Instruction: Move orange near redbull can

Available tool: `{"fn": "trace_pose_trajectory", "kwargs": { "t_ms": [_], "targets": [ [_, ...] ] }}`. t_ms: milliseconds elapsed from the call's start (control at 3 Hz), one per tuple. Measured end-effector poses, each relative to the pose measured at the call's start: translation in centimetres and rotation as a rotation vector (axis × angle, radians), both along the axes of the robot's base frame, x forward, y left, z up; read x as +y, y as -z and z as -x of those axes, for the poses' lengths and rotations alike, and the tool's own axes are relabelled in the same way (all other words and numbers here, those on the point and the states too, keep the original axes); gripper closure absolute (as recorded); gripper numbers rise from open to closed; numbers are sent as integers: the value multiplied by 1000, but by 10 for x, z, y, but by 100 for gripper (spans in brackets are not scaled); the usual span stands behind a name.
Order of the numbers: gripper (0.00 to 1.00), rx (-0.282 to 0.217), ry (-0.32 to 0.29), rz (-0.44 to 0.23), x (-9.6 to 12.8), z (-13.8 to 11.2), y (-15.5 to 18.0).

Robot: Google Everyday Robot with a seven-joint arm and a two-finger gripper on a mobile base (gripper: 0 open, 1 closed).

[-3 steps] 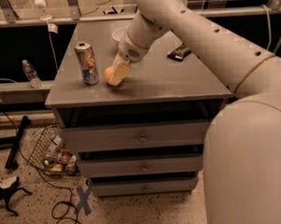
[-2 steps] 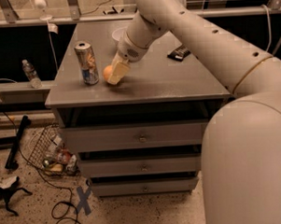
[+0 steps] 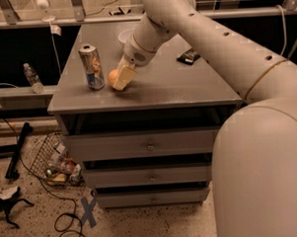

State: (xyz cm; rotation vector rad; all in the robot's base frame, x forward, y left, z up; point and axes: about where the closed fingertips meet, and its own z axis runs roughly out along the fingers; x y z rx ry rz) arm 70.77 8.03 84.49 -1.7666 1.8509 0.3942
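Tool (image 3: 118, 81), left of frame centre, low on desk (image 3: 186, 89): orange (image 3: 112, 77) touches its left side; I cannot tell if it grips. Redbull can (image 3: 91, 66) stands upright just left of the orange, not touching it.

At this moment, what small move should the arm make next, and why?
Probably draw the gripper up and away, leaving the orange where it is. The orange appears to sit on the cabinet top, close beside the can with only a narrow gap, and the gripper is right against the orange.
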Motion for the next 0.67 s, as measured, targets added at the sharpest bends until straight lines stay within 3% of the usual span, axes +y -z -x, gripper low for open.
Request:
{"fn": "trace_pose_trajectory", "kwargs": {
  "t_ms": [667],
  "targets": [
    [5, 8, -6, 2, 4, 1, 5]
  ]
}}
